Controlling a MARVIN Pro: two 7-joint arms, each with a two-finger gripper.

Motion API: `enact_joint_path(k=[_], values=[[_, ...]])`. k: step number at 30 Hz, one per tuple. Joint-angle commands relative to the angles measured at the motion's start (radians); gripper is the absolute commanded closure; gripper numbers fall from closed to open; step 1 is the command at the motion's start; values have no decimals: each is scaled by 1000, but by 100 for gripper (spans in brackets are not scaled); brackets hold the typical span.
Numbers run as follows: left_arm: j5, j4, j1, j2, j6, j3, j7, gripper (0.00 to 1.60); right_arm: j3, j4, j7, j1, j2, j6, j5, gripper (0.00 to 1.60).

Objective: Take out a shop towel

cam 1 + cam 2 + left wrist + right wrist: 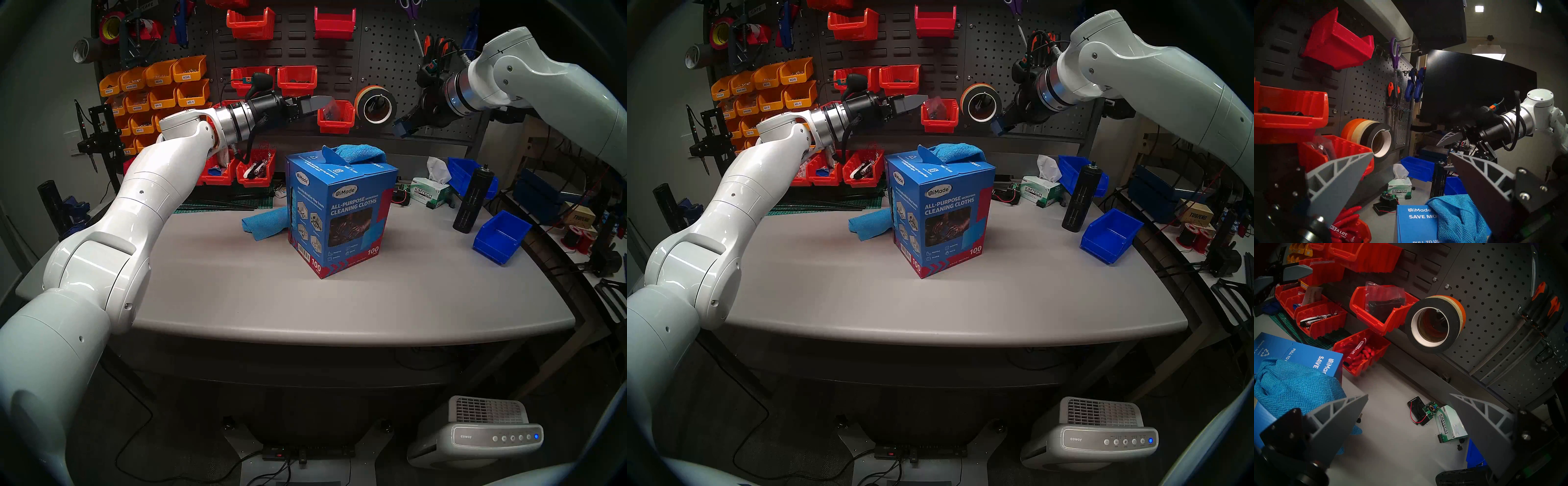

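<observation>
- Carton (342,217): light and upright on your desk (339,305); a sideways tug could tip it.
- Shop towel (359,154): bunched on the carton's top opening; another cloth (263,224) lies on the desk by its side.
- Left hand (1410,171): spread wide, empty, above the towel.
- Right hand (1407,412): likewise released, raised, farther right.

Both arms (142,203) are glossy white shells with small dark screw dots, ending in silver wrist rings and black cylinders wrapped by braided black cable. Each hand (1410,171) carries 2 grey ribbed, pointed fingers (1339,176) on black screwed plates.
</observation>
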Motion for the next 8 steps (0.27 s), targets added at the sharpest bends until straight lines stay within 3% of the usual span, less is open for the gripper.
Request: enact_joint_path(k=[1, 8], values=[[-20, -40, -26, 2, 8, -26, 3, 0, 29, -1, -7, 34, -2, -10, -2, 0], [-20, -51, -20, 3, 14, -30, 12, 0, 29, -1, -7, 34, -2, -10, -2, 0]])
